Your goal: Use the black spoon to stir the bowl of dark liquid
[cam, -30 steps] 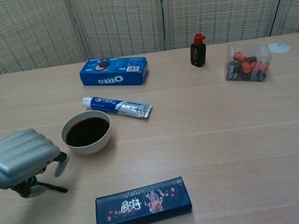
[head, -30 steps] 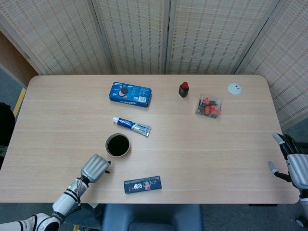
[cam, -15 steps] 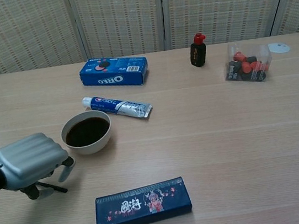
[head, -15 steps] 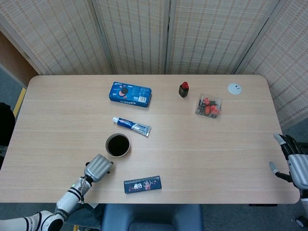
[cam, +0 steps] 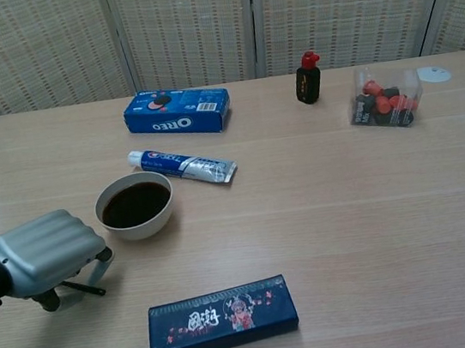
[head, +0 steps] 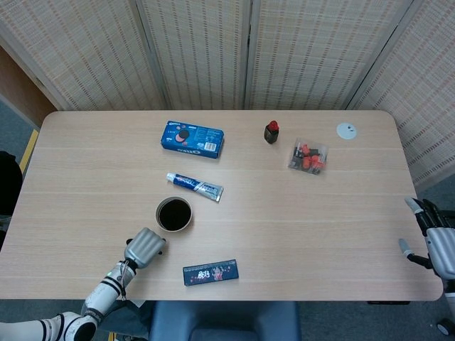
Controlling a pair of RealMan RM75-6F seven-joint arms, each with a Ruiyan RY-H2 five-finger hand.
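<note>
Lowering slightly beside bowl [cam: 136, 206]: left hand [cam: 43, 253]

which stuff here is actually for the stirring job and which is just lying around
For the job: black spoon under the left hand; bowl of dark liquid.

Lying about: Oreo box, toothpaste tube, dark blue box, small black bottle, clear pack, white disc.
</note>
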